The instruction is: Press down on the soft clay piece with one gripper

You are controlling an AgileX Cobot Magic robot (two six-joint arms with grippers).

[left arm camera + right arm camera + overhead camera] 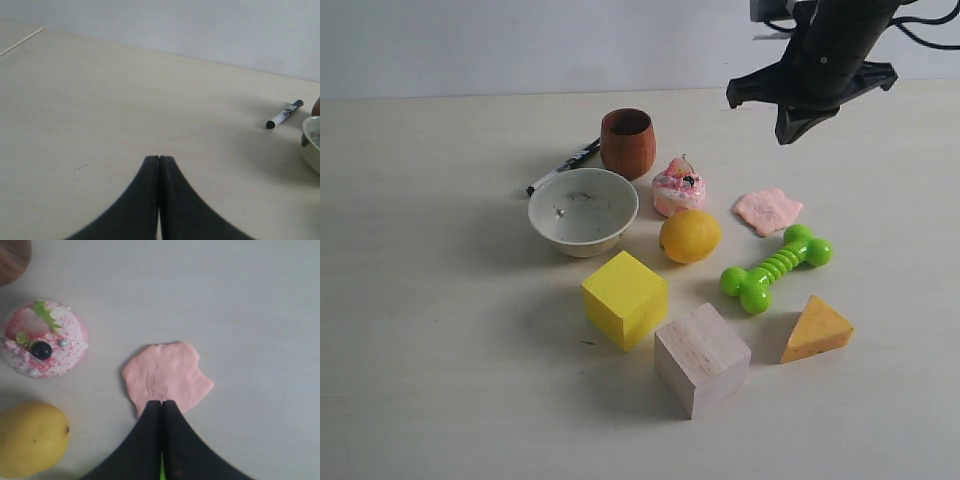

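In the exterior view the soft clay piece, a thin pale salmon-pink patty with ragged edges (pixel 768 210), lies flat on the pale surface (pixel 440 380), right of centre in the upper half of the frame. The pink-and-white cake-shaped chunk (pixel 678 188) is to its left and the green ribbed bone toy (pixel 776 268) just below it. My black right arm (pixel 820 55) hangs in the upper right corner, clear of the surface and apart from the clay. From here I cannot tell how my right jaws are set. In the left wrist view my left jaws are pressed together, holding nothing. They sit over bare surface, with a black-and-white marker pen (pixel 285 114) and the rim of a white ceramic bowl (pixel 311 142) off to one side, so this arm has no part in the press. In the right wrist view my right jaws are closed tip to tip on nothing. Their point lines up with the ragged rim of the clay (pixel 165 372), not its middle, and the cake chunk (pixel 42 337) and a yellow lemon (pixel 30 440) are well apart from it. I judge the press not yet begun. If I descend on this line, the tip may catch only the edge and crimp or drag the patty. Soft clay could also stick and lift with me.
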